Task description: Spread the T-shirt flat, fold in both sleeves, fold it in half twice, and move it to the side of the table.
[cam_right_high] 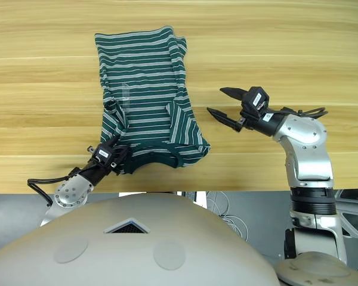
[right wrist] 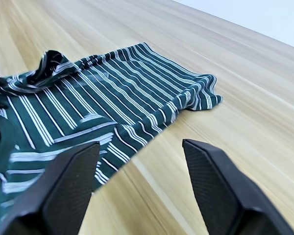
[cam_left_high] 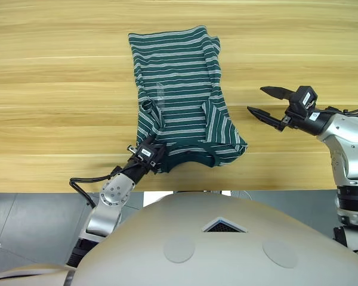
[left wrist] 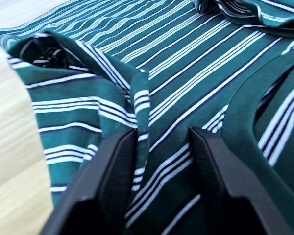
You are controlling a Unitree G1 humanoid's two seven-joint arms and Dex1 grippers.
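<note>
Green white-striped T-shirt [cam_left_high: 179, 89]: with left gripper [cam_left_high: 150, 156] part open at near left shoulder, close wide-open, empty right gripper [cam_left_high: 256, 99] on opposite near corner, lift evenly toward wooden surface's [cam_left_high: 59, 71] far edge.

- One T-shirt [cam_left_high: 179, 89], green with white stripes.
- Two tools: the left tool [cam_left_high: 155, 154] and the right tool [cam_left_high: 256, 99].
- One wooden worktop [cam_left_high: 59, 89].
</note>
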